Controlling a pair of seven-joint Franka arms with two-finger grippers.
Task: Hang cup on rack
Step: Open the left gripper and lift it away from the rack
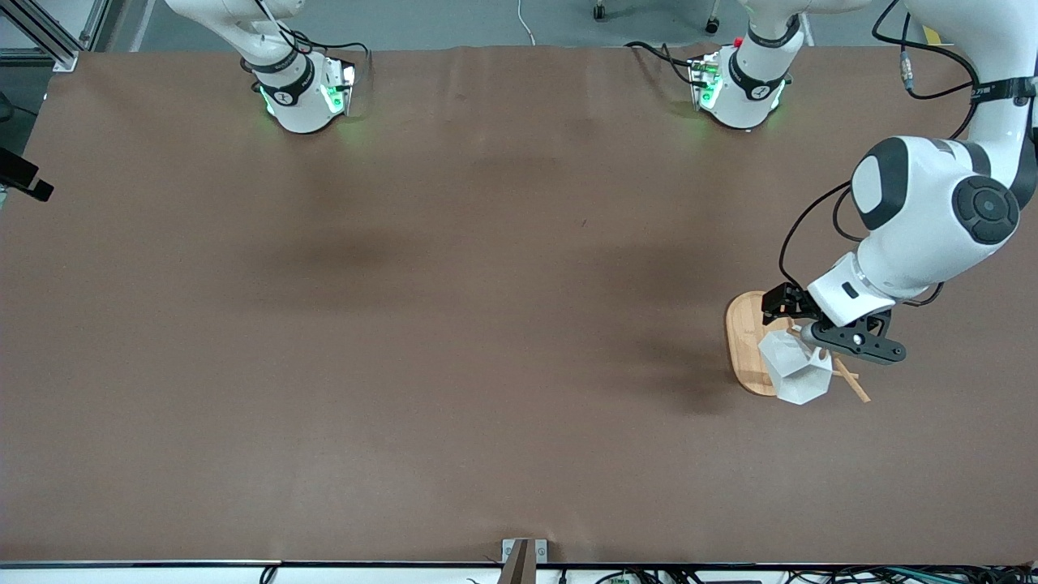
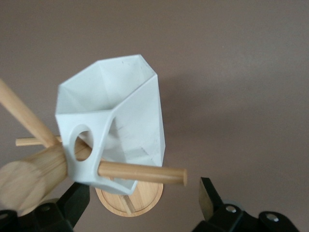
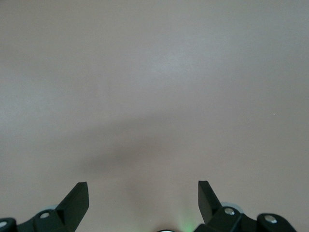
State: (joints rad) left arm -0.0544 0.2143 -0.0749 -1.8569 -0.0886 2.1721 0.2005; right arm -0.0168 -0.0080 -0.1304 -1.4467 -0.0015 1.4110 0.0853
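The right gripper is held spread and empty high above bare brown surface, where that arm waits. Toward four o'clock in the front view, at the left arm's end of the surface, the cup is seen already threaded by its handle hole onto a peg of the rack, and the left gripper is spread just beside it, gripping nothing. The release step is judged done; next, a clean withdrawal is called for, without the peg or cup being knocked.
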